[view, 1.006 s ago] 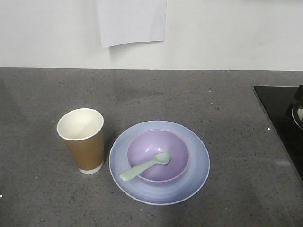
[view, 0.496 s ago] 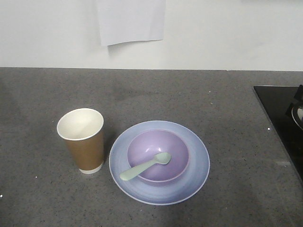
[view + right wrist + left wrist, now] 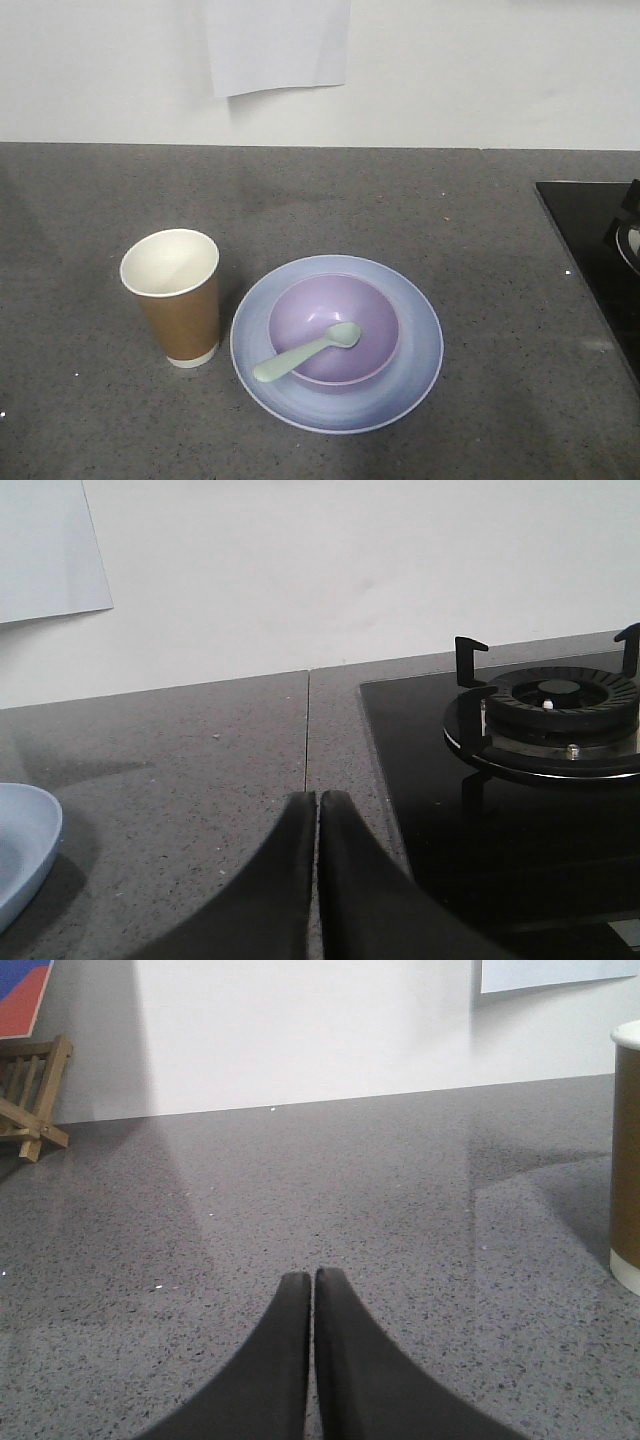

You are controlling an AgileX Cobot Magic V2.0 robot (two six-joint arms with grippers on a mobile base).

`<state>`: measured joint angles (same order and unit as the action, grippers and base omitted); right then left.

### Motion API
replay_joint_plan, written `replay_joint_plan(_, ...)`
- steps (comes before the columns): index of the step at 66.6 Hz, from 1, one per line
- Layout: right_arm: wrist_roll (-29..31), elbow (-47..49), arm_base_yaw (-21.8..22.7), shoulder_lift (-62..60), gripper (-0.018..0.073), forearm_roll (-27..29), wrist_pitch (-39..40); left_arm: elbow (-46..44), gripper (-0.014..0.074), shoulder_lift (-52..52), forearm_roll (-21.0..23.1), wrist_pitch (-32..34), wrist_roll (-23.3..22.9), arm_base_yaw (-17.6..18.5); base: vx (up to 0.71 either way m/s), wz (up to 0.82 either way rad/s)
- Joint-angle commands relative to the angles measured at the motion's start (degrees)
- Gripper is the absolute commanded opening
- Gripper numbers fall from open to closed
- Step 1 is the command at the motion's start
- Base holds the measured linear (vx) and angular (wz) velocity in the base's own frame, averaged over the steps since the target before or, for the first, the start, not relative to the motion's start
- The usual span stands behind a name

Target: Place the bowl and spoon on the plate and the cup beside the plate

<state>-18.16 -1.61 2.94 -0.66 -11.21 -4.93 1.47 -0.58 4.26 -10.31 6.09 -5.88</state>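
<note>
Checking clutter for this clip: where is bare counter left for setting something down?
Bare counter runs between the wall and the plate, and between plate and stove. Crowded only where the paper cup nearly meets the plate.

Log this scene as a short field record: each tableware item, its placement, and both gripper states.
plate: on the grey counter
bowl: centred on plate
spoon: head in bowl, handle over the rim
cup: upright, beside plate, apart from it
left gripper: shut, empty, low over counter
right gripper: shut, empty, near stove burner
</note>
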Motion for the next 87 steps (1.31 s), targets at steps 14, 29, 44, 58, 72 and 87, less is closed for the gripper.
replay_joint_plan(14,0.4,-0.2,0.3,-0.6,-0.0003,-0.6,4.6,-0.4,-0.0008,-0.9,0.5,4.5,-0.2,-0.1,0.0,0.0)
replay_joint_plan(29,0.4,-0.2,0.3,-0.6,-0.0003,-0.6,4.6,-0.4,-0.0008,-0.9,0.5,4.5,-0.2,-0.1,0.0,0.0)
replay_joint_plan(44,0.4,-0.2,0.3,-0.6,-0.0003,-0.6,4.6,-0.4,-0.0008,-0.9,0.5,4.5,-0.2,-0.1,0.0,0.0)
replay_joint_plan(58,0.4,-0.2,0.3,-0.6,-0.0003,-0.6,4.6,-0.4,-0.0008,-0.9,0.5,4.5,-0.2,-0.1,0.0,0.0)
replay_joint_plan(72,0.4,-0.2,0.3,-0.6,-0.0003,-0.6,4.6,-0.4,-0.0008,-0.9,0.5,4.5,-0.2,-0.1,0.0,0.0)
replay_joint_plan(87,0.4,-0.2,0.3,-0.6,-0.0003,-0.6,4.6,-0.4,-0.0008,-0.9,0.5,4.5,-0.2,-0.1,0.0,0.0)
